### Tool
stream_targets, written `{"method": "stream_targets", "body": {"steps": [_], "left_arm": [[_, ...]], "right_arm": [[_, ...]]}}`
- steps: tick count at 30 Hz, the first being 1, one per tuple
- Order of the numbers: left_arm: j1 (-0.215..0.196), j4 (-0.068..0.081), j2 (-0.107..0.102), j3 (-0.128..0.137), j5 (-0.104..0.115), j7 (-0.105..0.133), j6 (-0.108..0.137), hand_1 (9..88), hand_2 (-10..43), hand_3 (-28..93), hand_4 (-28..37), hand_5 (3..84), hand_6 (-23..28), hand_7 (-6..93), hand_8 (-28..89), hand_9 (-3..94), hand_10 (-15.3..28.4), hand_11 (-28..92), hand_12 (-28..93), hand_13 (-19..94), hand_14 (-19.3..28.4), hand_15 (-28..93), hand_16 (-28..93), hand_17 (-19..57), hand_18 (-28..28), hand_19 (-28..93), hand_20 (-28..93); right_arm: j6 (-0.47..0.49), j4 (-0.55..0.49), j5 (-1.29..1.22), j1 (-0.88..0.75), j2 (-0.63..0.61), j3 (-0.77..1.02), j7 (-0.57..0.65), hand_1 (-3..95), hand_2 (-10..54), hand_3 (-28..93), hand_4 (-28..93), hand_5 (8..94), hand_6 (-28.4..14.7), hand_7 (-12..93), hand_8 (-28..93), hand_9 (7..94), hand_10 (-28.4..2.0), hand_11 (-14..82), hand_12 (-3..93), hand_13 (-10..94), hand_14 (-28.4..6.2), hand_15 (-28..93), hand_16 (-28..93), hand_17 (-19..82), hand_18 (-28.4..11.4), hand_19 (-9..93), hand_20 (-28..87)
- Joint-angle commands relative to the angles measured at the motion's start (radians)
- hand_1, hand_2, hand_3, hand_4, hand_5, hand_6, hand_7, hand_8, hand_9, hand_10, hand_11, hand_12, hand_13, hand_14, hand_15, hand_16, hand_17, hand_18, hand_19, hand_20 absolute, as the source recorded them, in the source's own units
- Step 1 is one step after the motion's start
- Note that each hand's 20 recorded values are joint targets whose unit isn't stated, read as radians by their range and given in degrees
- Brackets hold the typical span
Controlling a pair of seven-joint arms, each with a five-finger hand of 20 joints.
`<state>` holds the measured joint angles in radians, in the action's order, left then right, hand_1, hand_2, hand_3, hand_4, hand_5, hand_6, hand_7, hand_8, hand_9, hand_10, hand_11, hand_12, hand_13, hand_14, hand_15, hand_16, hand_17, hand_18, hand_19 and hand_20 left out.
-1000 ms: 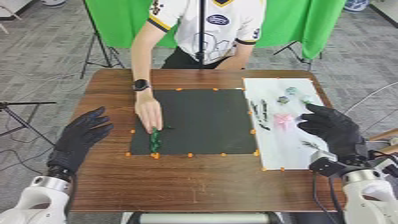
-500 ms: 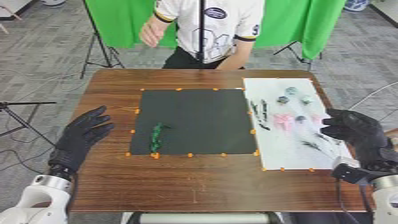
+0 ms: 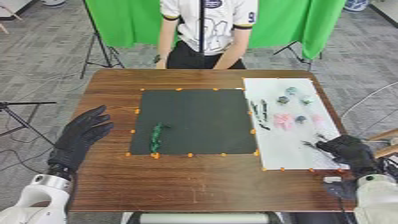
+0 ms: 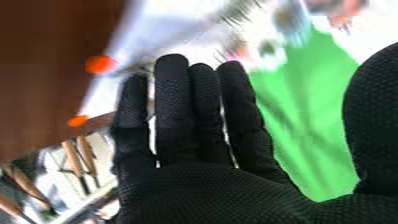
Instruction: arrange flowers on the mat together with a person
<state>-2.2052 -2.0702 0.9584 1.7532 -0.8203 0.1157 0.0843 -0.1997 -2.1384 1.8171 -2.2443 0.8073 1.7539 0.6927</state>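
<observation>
Right robot hand (image 3: 348,151), fingers straight, thumb apart, is nearer the dark sprig (image 3: 313,145), which lies on the white mat (image 3: 276,156) just to its left, long axis slanting away leftward.

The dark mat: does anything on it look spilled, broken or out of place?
Nothing looks spilled or broken; the green stem lies off-centre on the dark mat, toward its left side, perhaps deliberately.

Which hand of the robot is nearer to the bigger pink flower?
Right. The right hand is partly over the white mat, to the right of the bigger pink flower; the left hand is left of the black mat, farther away.
</observation>
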Motion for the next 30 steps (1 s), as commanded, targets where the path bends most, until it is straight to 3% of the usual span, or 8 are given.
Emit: {"method": "stream_targets", "body": {"steps": [1,8,11,20,30], "left_arm": [[-0.014,0.002,-0.006,0.002,-0.014,-0.007,0.009,27.0,-3.5,69,-24.1,32.6,2.7,24.1,-12,29.4,11.5,28,17,27,13.9,40,-2,-6.0,20.2,50,10],[-0.012,0.005,-0.004,0.003,-0.009,-0.010,0.005,27.0,-3.5,69,-24.2,32.6,2.7,24.1,-12,29.3,11.5,28,17,27,14.0,40,-2,-6.1,20.2,50,10],[-0.011,0.005,-0.004,0.002,-0.009,-0.007,0.005,27.1,-3.5,69,-24.2,32.6,2.8,24.0,-12,29.3,11.5,28,17,27,14.0,40,-2,-6.1,20.3,50,10],[-0.019,0.002,-0.006,0.003,-0.009,-0.005,0.009,27.0,-3.6,69,-24.2,32.5,2.7,24.0,-12,29.2,11.4,28,18,27,14.0,40,-2,-6.0,20.2,50,10],[-0.024,0.001,-0.005,0.005,-0.009,-0.004,0.009,26.9,-3.6,69,-24.3,32.5,2.7,24.1,-12,29.3,11.4,28,18,27,13.9,40,-2,-6.1,20.3,50,10]], "right_arm": [[-0.090,0.042,0.465,-0.014,-0.010,-0.020,0.129,21.9,-9.5,70,-28,31.3,-7.1,55,-20,30.7,-17.3,58.4,42.6,29,-14.0,72,22,13,-19.0,57,29],[-0.197,0.013,0.356,-0.028,-0.014,0.013,0.084,19.8,-9.5,72,-28,32.0,-7.3,58,-21,32.3,-17.3,60.9,43.5,30,-14.3,75,23,14,-19.4,59,30],[-0.195,0.038,0.443,-0.013,-0.030,-0.006,0.118,19.2,-9.5,72,-28,32.6,-7.2,58,-22,32.9,-17.3,61.1,43.5,31,-14.3,75,23,14,-19.3,60,30],[-0.112,0.102,0.566,0.003,-0.086,-0.005,0.214,20.0,-9.5,77,-28,32.9,-6.7,56,-22,31.3,-17.4,58.6,42.5,29,-14.1,73,22,13,-19.3,59,30],[0.072,0.126,0.485,-0.008,-0.113,0.041,0.155,23.6,-9.5,77,-28,33.2,-6.0,53,-21,30.3,-17.2,56.1,39.4,29,-13.3,69,20,11,-19.4,55,29]]}}
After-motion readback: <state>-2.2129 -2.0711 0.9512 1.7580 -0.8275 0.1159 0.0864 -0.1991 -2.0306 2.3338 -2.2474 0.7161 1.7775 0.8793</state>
